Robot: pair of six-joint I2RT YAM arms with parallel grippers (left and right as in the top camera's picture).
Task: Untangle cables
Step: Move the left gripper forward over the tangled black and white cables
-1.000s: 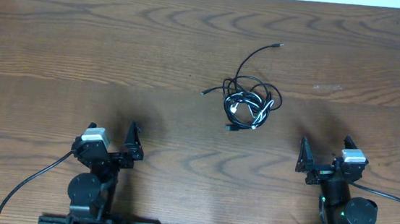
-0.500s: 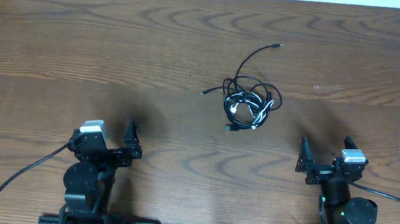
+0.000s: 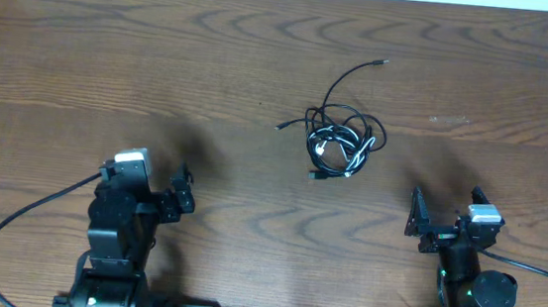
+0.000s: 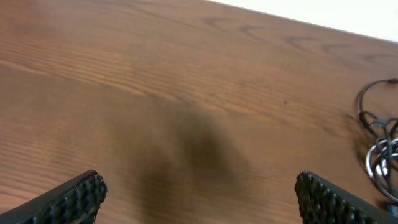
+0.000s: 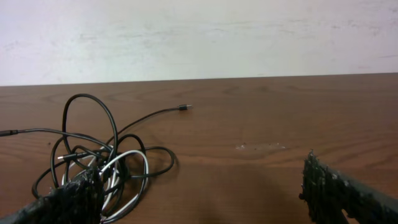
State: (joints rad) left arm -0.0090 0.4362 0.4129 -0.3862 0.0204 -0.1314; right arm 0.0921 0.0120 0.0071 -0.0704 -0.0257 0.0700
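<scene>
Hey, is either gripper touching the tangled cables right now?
No, the overhead view shows the left gripper and the right gripper both open and well apart from the cables.

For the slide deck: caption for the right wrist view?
Open right gripper faces tangled black and white cables lying untouched on a wooden table.
</scene>
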